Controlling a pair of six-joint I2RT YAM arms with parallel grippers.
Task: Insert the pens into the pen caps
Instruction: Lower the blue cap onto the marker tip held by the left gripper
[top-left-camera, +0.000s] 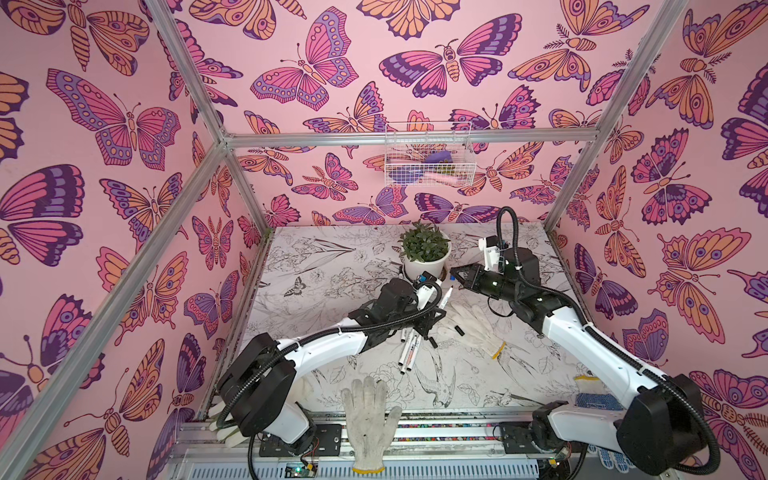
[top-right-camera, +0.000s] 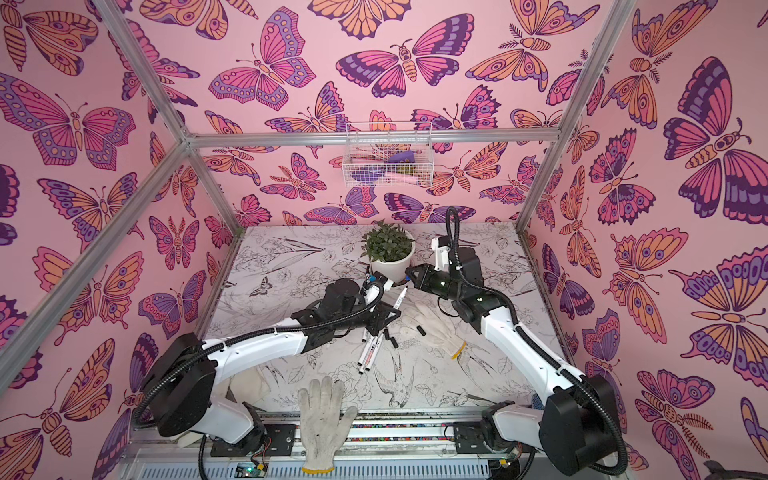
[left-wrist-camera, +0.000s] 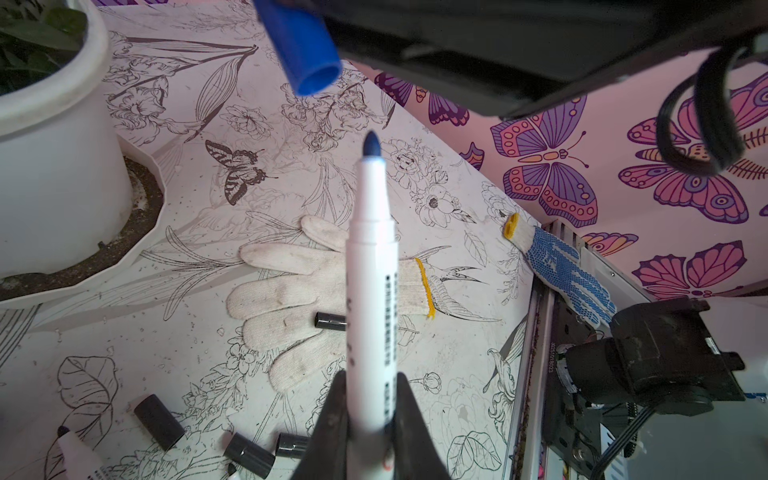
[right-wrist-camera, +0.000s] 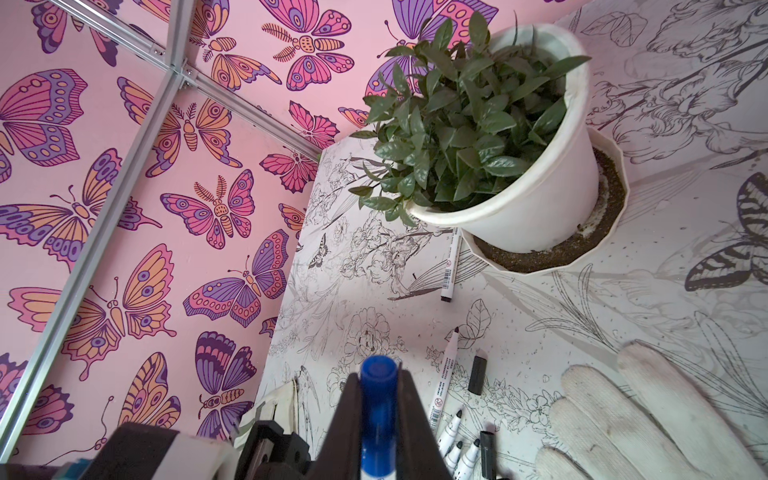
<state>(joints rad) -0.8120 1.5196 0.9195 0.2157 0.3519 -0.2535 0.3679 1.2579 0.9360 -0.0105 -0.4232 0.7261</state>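
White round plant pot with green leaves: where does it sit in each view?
Top view: white round plant pot, back centre of the table.
Top view: same spot.
Left wrist: picture's left edge.
Right wrist: picture's upper right.
Shared landmark: mid-table white knitted glove with yellow cuff.

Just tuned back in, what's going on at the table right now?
The left gripper is shut on a pen with its blue tip bare. The right gripper is shut on the blue cap. The cap's open end is near the tip but apart from it, so this pen isn't capped yet. More uncapped pens and black caps lie on the table near a glove.
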